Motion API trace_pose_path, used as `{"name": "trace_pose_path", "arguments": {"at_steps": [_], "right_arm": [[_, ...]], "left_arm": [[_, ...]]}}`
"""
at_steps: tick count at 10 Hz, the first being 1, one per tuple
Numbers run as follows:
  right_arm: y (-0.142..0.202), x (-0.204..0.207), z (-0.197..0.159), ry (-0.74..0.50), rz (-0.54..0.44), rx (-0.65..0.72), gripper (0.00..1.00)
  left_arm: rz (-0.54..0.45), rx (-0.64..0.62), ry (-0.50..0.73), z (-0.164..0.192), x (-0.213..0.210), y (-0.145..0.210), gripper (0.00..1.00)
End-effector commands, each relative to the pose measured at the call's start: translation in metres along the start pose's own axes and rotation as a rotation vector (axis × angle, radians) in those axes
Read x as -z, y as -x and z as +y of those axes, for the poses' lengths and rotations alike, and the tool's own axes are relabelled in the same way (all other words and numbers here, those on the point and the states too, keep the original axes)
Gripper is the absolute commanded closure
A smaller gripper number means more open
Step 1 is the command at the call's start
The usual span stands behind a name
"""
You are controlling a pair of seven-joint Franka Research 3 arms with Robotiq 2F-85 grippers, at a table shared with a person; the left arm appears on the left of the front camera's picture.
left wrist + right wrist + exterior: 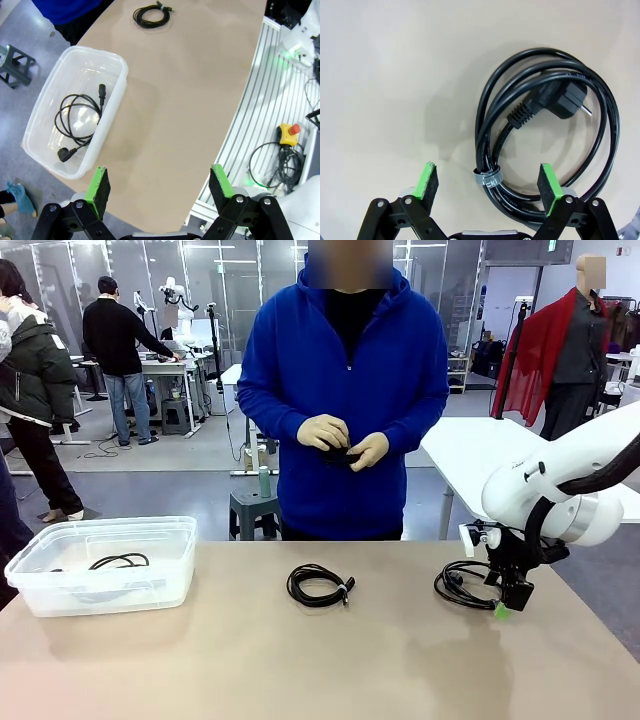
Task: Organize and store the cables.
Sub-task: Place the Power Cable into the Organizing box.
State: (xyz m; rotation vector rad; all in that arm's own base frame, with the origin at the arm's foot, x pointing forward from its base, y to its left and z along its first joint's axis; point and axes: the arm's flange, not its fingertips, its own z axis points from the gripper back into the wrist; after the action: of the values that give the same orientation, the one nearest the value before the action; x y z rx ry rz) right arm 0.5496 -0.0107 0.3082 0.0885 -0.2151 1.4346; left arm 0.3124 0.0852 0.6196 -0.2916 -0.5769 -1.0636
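A black cable coil [545, 125] with a chunky power plug [560, 100] and a grey strap [487, 178] lies on the tan table at the right [460, 585]. My right gripper [489, 184] hangs open just over it, the strapped side of the coil between its green pads [508, 600]. A second coil [320, 585] lies mid-table [151, 14]. A third cable [80, 120] rests in the clear plastic bin [120, 75] at the left [100, 530]. My left gripper [159, 184] is open, high above the table's near edge. The person's gloved hands [342, 440] hold something black.
The person in a blue top stands at the far edge, centre. Beside the table on my side run a ribbed rail [250, 115], a yellow and red stop button [289, 132] and loose wires. A grey stool [250, 508] and a white table [480, 445] stand beyond.
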Motion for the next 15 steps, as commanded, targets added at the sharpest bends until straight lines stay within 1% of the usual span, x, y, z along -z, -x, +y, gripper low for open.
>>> {"name": "trace_pose_path", "arguments": {"at_steps": [1,3,6,8,9,13,15], "right_arm": [[0.004,0.003,0.008,0.003,-0.019,-0.083,0.00],[0.002,0.003,0.006,-0.005,-0.023,-0.107,0.00],[-0.003,0.001,0.008,-0.034,0.003,-0.162,0.00],[-0.003,0.003,0.009,-0.036,0.010,-0.174,0.00],[-0.002,0.003,0.009,-0.041,0.002,-0.169,0.00],[0.001,0.013,0.006,-0.034,0.067,-0.149,0.00],[0.004,0.016,0.007,-0.032,0.063,-0.134,0.00]], "left_arm": [[0.005,-0.010,-0.004,0.000,-0.003,-0.004,0.00],[0.005,-0.010,-0.004,0.000,-0.003,-0.004,0.00],[0.005,-0.010,-0.004,0.000,-0.003,-0.004,0.00],[0.005,-0.010,-0.004,0.000,-0.003,-0.004,0.00],[0.005,-0.010,-0.004,0.000,-0.003,-0.004,0.00],[0.005,-0.010,-0.004,0.000,-0.003,-0.004,0.00],[0.005,-0.010,-0.004,0.000,-0.003,-0.004,0.00]]}}
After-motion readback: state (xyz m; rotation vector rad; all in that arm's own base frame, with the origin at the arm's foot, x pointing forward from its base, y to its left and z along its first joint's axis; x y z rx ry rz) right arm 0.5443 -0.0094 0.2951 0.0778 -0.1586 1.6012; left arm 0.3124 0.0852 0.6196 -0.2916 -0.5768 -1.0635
